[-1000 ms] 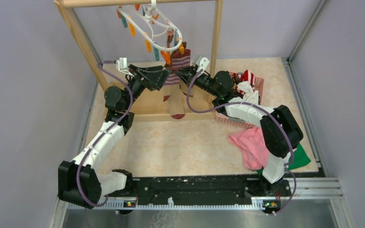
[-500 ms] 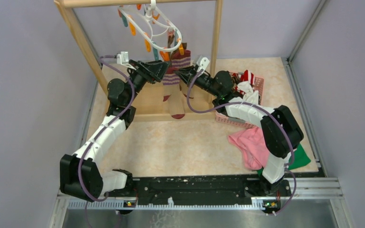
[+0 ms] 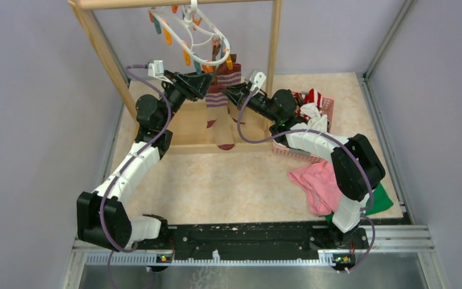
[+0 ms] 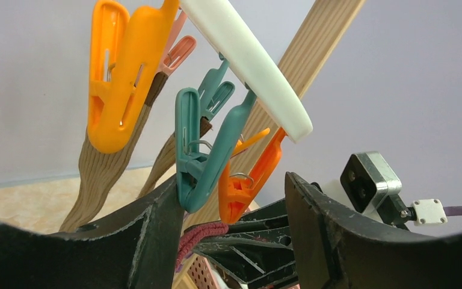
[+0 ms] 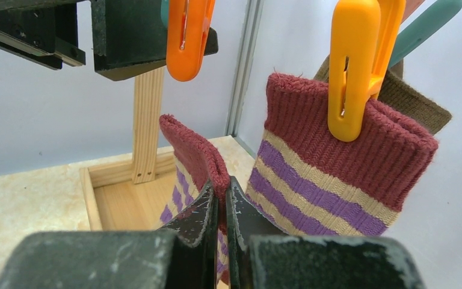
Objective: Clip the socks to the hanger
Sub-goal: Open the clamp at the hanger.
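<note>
The wooden rack (image 3: 102,48) stands at the back of the surface (image 3: 216,180); the white hanger (image 4: 246,60) hangs from its top bar, tilted, with clips dangling all round it. One striped sock (image 5: 337,174) hangs from an orange clip (image 5: 352,72) by its dark red cuff; a brown sock (image 5: 412,102) hangs just behind it. The right jaws are pinched tight on the cuff of the second striped sock (image 5: 192,150); they hold it up beside the first one, under the hanger. The left jaws stand apart, with a teal clip (image 4: 198,162) and a free orange clip (image 4: 243,180) between them; they do not squeeze either one yet.

Socks are light, soft and floppy; they bend and droop, so I think the thick ribbed cuff is the best place to hold, kept up close to a clip. The clips are small, hard and springy; I think they will swing when pushed, and must be squeezed at the handle end to open the mouth.
</note>
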